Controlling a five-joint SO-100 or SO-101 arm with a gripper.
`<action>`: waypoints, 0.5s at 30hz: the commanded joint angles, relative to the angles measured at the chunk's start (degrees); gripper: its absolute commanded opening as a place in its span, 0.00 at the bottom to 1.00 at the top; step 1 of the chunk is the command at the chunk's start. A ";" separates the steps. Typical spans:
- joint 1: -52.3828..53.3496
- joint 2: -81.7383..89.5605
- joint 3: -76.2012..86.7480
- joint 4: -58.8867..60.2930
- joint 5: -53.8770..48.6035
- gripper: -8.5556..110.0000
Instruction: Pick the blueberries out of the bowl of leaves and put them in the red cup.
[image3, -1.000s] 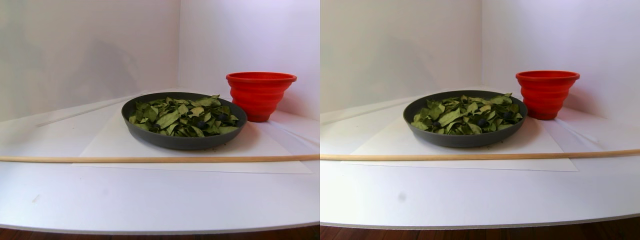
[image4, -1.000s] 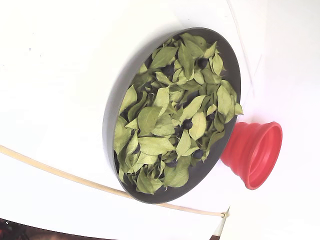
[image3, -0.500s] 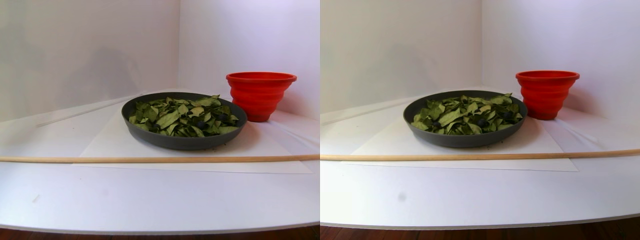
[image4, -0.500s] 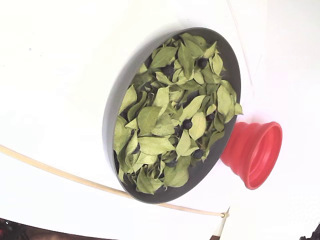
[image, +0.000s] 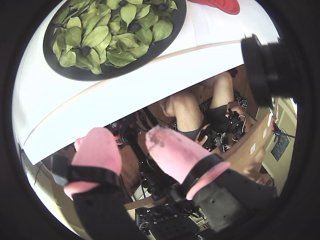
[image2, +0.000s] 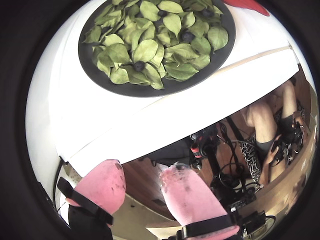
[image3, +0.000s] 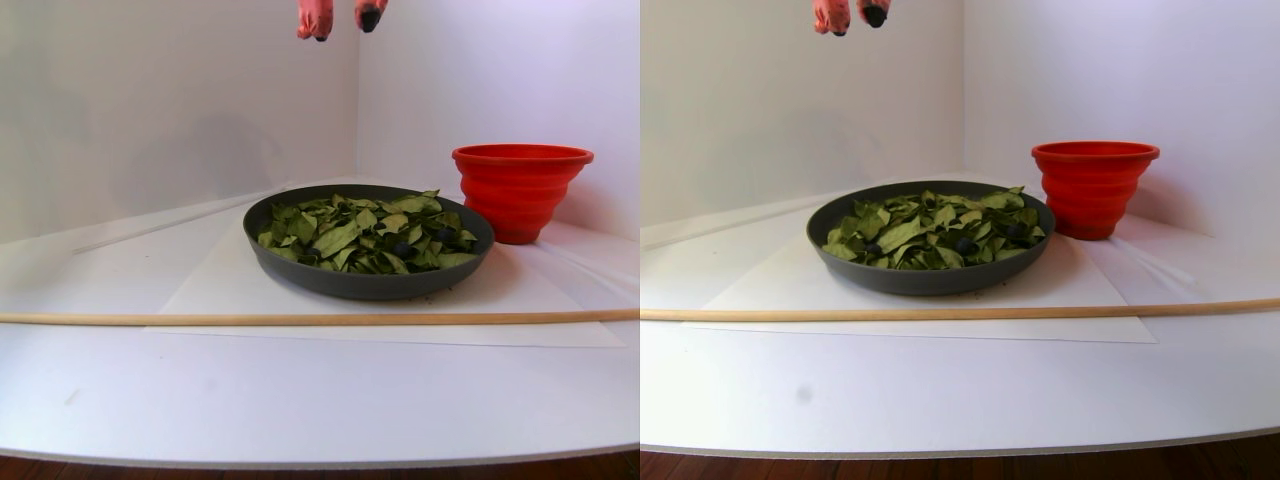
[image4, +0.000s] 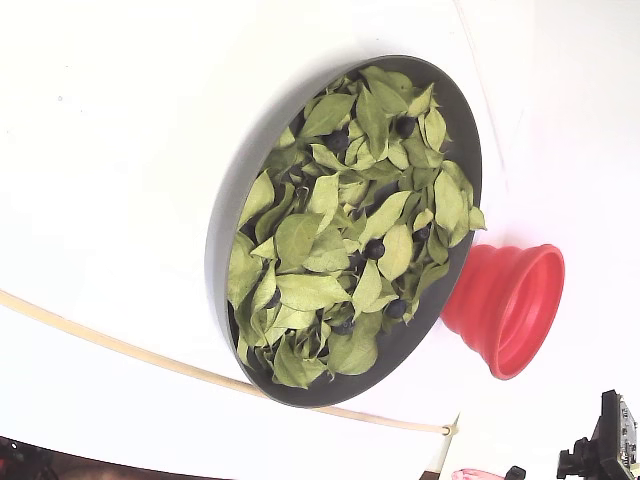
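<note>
Hovering: gripper (image3: 340, 22) hangs high above the bowl (image3: 300, 268), well apart from everything on the table (image3: 300, 400).
Fingers: two pink-covered fingers (image2: 187, 192) stand apart with a clear gap between them; nothing is held, nothing touched. Both wrist views show the tips bare, with dark smudges.
Key relation: the bowl lies below and ahead of the fingertips. In a wrist view the bowl (image: 70, 70) sits at the top of the picture, beyond the tips. The move, as I judge it, is a long drop toward the bowl.
Blueberries: all that can be seen are in the bowl, half buried among the leaves (image4: 320, 250). One berry (image2: 139, 65) shows near the bowl's near rim, another (image2: 187, 36) farther in. Round, so no long axis to match.
Cup: red, standing just beside the bowl, on its right in the stereo view (image3: 521, 190). Its inside is partly visible.
Stick: a thin wooden rod (image3: 300, 318) lies across the table in front of the bowl, clear of it.
Stage: reach just starting, no berry yet picked by the look of it.
Risk: leaves may come up with a berry.
</note>
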 joint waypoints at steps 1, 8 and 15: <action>0.53 -0.09 -0.09 -2.64 -0.97 0.19; 0.09 -1.67 1.93 -6.94 -2.46 0.19; -0.62 -3.08 4.22 -11.07 -3.34 0.19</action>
